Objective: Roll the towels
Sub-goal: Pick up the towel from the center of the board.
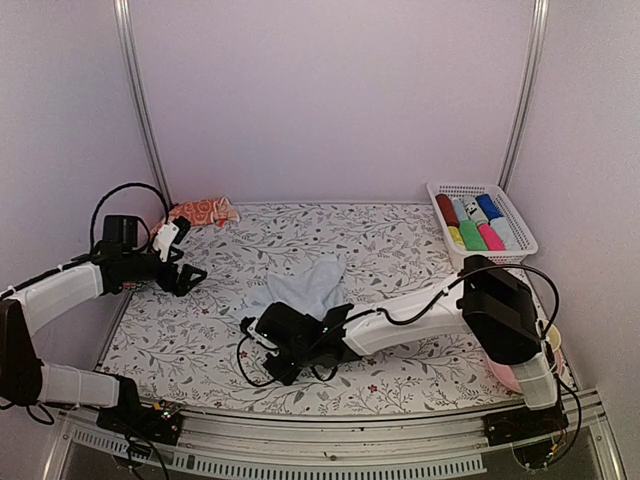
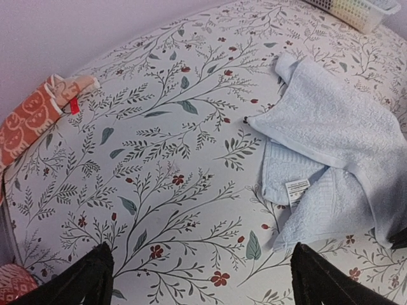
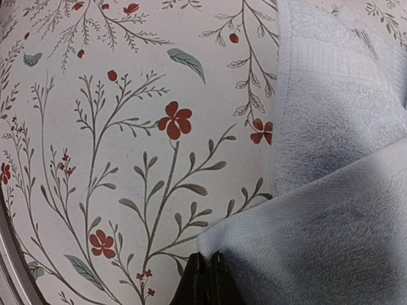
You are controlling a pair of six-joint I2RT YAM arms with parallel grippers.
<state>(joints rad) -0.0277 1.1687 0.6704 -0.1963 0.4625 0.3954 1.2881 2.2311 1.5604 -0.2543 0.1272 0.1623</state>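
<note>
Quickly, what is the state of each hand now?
Left hand: open, holding nothing.
Right hand: closed on a corner of the light blue towel.

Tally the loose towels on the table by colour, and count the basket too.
Light blue towel: 1
Orange-red towel: 1
White basket: 1
Total: 3
</note>
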